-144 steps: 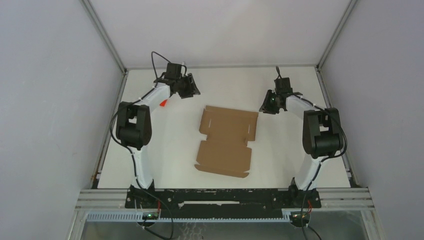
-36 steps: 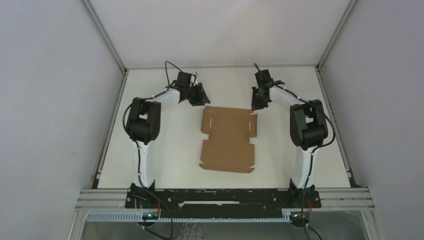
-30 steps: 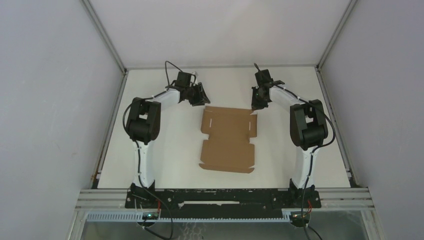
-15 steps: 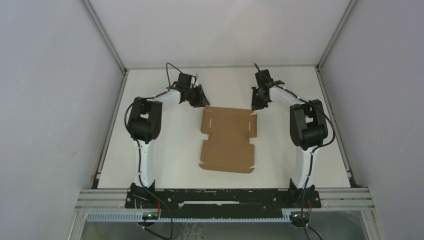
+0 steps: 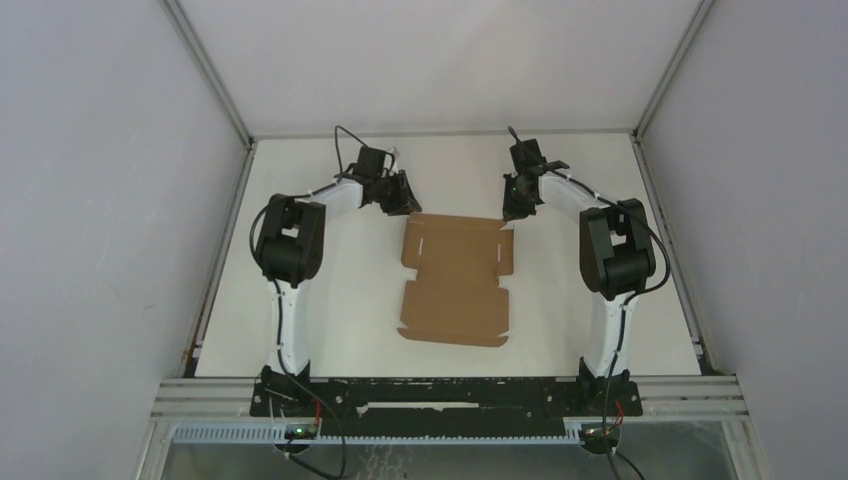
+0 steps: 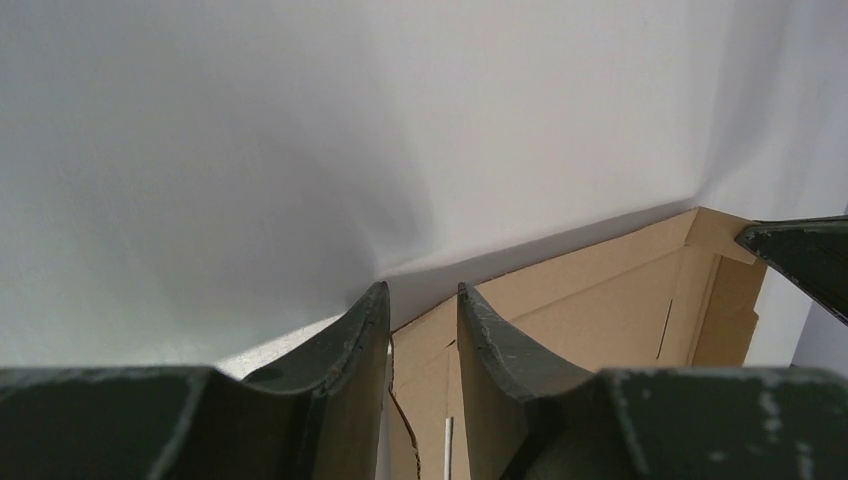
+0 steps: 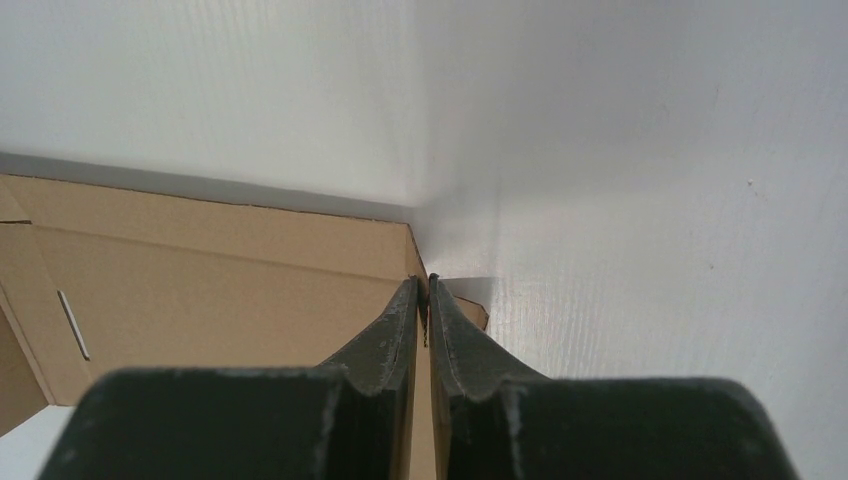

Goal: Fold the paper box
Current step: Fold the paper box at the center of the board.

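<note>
Desk (image 5: pixel 330 290) carries the paper box (image 5: pixel 455 275) — a flat die-cut sheet, mid-desk, unfolded. Right end effector (image 7: pixel 423 290) is pinched narrow on the far right corner edge. Left end effector (image 6: pixel 422 300) is part-open, straddling the far left corner, not clamped. Best: close left fully, then lift both corners together — evenly, along the crease.

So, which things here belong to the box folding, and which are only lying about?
For the job:
- box
- left tool, open around its far left corner
- right tool, pinching its far right corner

Not for the job:
- table
- walls
</note>
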`<state>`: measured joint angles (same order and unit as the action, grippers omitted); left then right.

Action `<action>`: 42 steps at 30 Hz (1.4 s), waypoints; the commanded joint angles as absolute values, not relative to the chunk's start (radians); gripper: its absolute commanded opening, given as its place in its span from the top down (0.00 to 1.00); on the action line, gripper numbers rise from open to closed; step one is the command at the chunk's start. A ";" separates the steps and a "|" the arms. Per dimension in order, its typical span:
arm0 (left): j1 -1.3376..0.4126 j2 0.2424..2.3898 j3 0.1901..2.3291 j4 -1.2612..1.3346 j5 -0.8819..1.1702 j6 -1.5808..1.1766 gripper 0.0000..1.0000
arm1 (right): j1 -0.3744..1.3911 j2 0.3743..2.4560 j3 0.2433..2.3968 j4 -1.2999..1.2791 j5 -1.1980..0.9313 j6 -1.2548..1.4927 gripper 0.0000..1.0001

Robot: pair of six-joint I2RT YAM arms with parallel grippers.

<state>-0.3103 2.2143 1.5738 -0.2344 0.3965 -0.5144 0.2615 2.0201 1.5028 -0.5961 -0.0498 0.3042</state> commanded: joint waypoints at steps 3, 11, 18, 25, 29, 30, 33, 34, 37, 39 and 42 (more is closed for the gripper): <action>-0.329 2.169 1.577 -0.258 0.395 -0.500 0.64 | 0.264 2.034 1.540 -0.592 -0.043 0.311 0.85; -0.340 2.150 1.604 -0.310 0.367 -0.493 0.64 | 0.265 2.042 1.540 -0.594 -0.040 0.314 0.85; -0.358 2.143 1.667 -0.408 0.285 -0.460 0.63 | 0.267 2.048 1.543 -0.595 -0.029 0.314 0.85; -0.387 2.149 1.744 -0.510 0.196 -0.435 0.63 | 0.280 2.052 1.559 -0.610 -0.012 0.312 0.86; -0.399 2.151 1.770 -0.541 0.180 -0.432 0.63 | 0.288 2.053 1.567 -0.617 -0.005 0.313 0.88; -0.402 2.150 1.773 -0.543 0.180 -0.433 0.63 | 0.291 2.053 1.568 -0.617 -0.002 0.314 0.88; -0.412 2.155 1.782 -0.547 0.183 -0.434 0.62 | 0.296 2.055 1.574 -0.622 -0.002 0.315 0.88; -0.414 2.157 1.784 -0.548 0.185 -0.436 0.62 | 0.297 2.055 1.577 -0.624 -0.001 0.315 0.88; -0.421 2.168 1.788 -0.547 0.191 -0.438 0.63 | 0.300 2.056 1.577 -0.624 0.000 0.314 0.88; -0.425 2.173 1.787 -0.543 0.193 -0.443 0.63 | 0.302 2.059 1.579 -0.624 -0.001 0.314 0.88; -0.434 2.178 1.792 -0.537 0.194 -0.446 0.63 | 0.305 2.064 1.582 -0.624 -0.004 0.314 0.88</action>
<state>-0.4171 2.2002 1.7405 -0.5430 0.1932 -0.4614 0.2935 2.0483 1.5387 -0.6147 -0.0147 0.3050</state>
